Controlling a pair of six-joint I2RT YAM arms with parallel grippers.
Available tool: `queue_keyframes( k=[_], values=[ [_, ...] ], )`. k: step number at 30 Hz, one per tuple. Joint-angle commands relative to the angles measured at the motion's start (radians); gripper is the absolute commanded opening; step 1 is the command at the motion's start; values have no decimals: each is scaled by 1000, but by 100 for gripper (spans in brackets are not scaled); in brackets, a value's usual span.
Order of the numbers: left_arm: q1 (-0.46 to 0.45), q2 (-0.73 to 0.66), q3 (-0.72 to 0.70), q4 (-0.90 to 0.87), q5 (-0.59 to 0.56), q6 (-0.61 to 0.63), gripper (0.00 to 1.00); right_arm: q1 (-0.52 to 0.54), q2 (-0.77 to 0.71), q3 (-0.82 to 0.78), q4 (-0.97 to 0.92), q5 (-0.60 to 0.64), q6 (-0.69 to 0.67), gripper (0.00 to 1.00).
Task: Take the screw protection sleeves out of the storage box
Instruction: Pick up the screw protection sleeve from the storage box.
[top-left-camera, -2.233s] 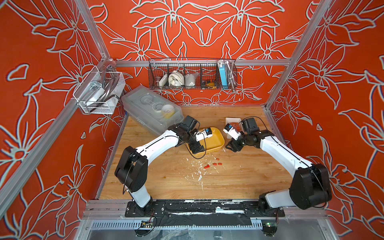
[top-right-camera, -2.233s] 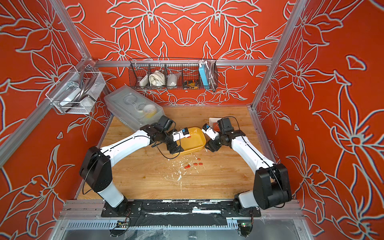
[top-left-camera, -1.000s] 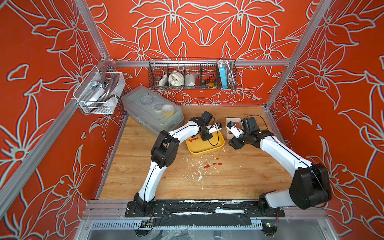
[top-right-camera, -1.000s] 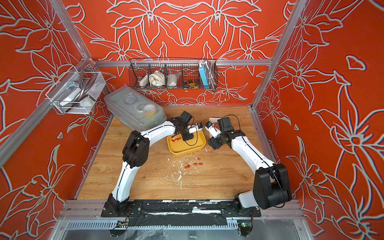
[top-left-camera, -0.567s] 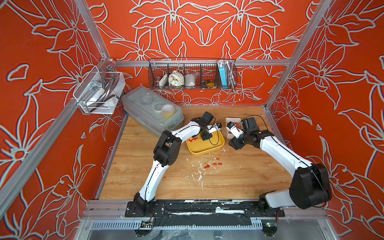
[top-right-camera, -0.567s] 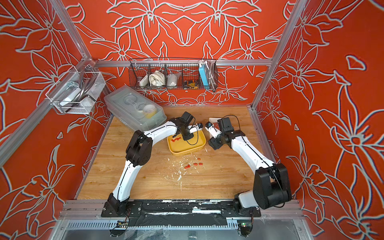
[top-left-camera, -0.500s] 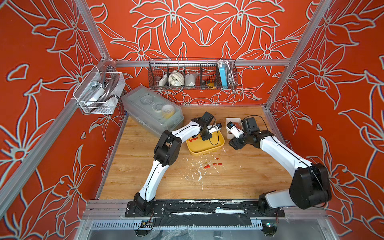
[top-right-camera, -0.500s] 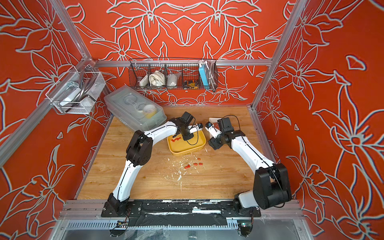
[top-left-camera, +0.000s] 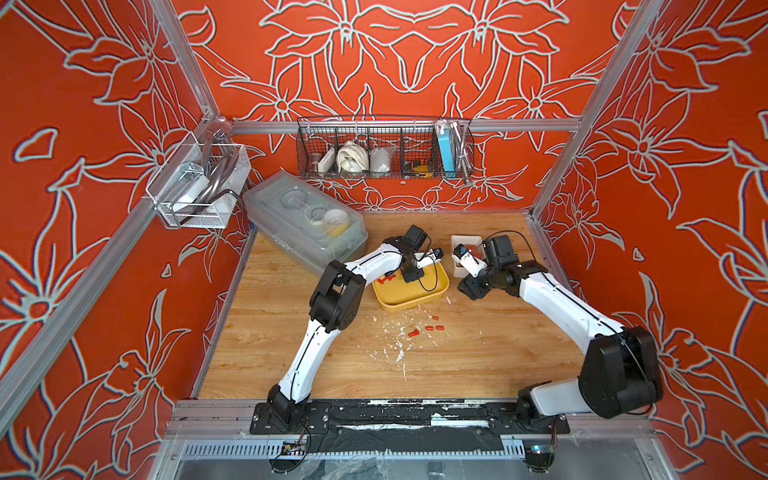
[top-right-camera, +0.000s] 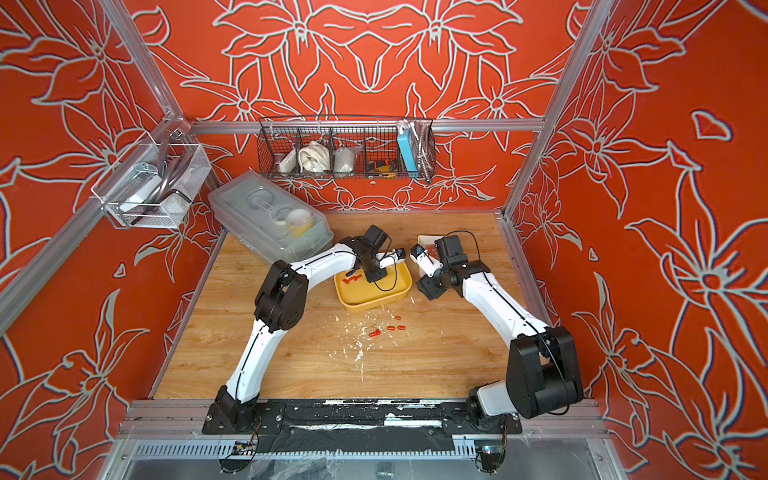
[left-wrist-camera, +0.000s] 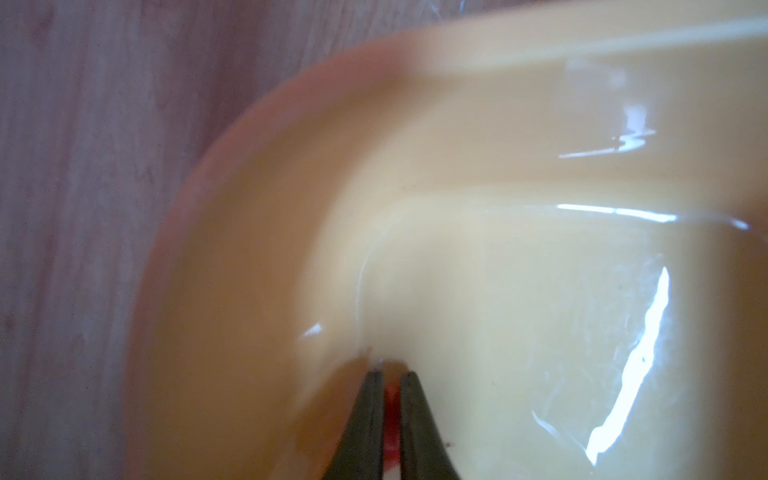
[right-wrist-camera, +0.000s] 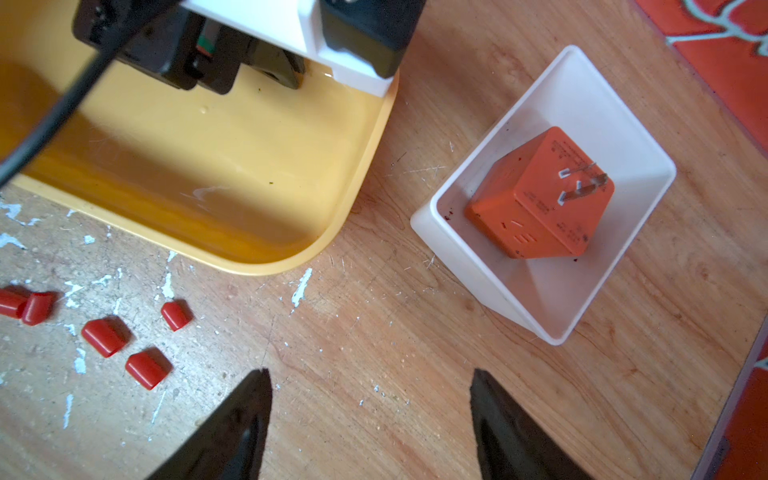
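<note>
Top views, both: my left gripper (top-left-camera: 411, 277) is down inside the storage box (top-left-camera: 415, 306), toward its far side. A few screw protection sleeves (top-left-camera: 384, 280) lie on the box floor just left of it. Five removed sleeves (top-left-camera: 428, 328) sit on the table on the near side of the box, among white flecks. My right gripper (top-left-camera: 468, 287) hangs over bare table right of the box, beside the white bin (top-left-camera: 462, 239).

Left wrist view: my fingertips (left-wrist-camera: 365, 415) are drawn almost together, clamped on one red pinched sleeve (left-wrist-camera: 391, 399) close to a rounded inner corner of the box. The picture is blurred, so I cannot tell whether the tips touch the floor.

Right wrist view: the jaws stand wide apart with nothing between them. The orange block (right-wrist-camera: 540, 203) rests in the bin; it is no part of this job.

Handling, my judgement:
- The sleeves look like featherweight soft caps, so weight is no concern.
- They are smooth and rounded, and one could squirt out of the tips or roll on the glossy floor.
- I would take each across its short width, at mid-length, with light pressure. Too hard a squeeze may flatten it.
- Those near the wall look awkward, since the rim crowds one finger.
</note>
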Motion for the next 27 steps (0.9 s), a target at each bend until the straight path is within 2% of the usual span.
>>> queue_keyframes(
  k=[1,4,16,22,27],
  values=[
    [-3,20,26,-65,9,-14,5,-6,-3,-20,6,24,-11,74],
    [-3,2,41,-76,27,-35,0,-6,-8,-27,15,36,-17,74],
    [-3,-131,11,-129,133,-76,0,-7,-14,-36,26,54,-20,74],
    [-3,-265,-119,-168,243,-88,0,-6,-15,-36,26,55,-20,74],
    [-5,-419,-302,-185,347,-81,0,-6,-25,-37,26,58,-20,74]
  ],
)
